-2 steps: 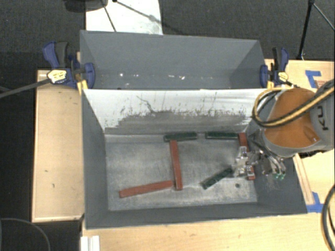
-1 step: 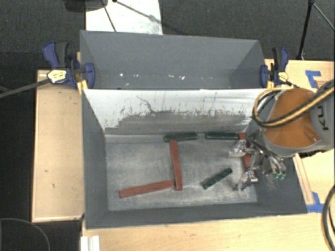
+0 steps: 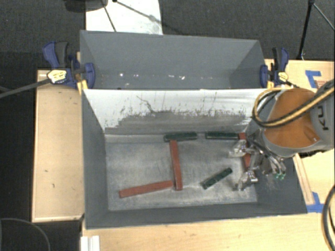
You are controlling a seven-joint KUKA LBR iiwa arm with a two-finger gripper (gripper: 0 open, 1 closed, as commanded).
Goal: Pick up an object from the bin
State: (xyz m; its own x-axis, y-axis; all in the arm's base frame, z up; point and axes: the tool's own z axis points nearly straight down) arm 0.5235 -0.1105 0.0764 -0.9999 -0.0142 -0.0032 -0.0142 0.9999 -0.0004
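My gripper (image 3: 242, 167) hangs low over the bin's right end, with its two metal fingertips spread apart, so it is open. A red-brown stick (image 3: 244, 146) lies lengthwise under it by the right wall, partly hidden by the gripper body. I cannot tell whether the fingers touch it. A short dark green stick (image 3: 216, 178) lies tilted on the floor just left of the lower fingertip, apart from it. Another dark green stick (image 3: 221, 135) rests along the back wall, up and left of the gripper.
Further left, a long red-brown stick (image 3: 176, 165) lies front to back, its near end meeting a second red-brown stick (image 3: 145, 189) that slants toward the front left. A dark green stick (image 3: 180, 137) lies across its far end. The arm's orange cover and cables overhang the right rim.
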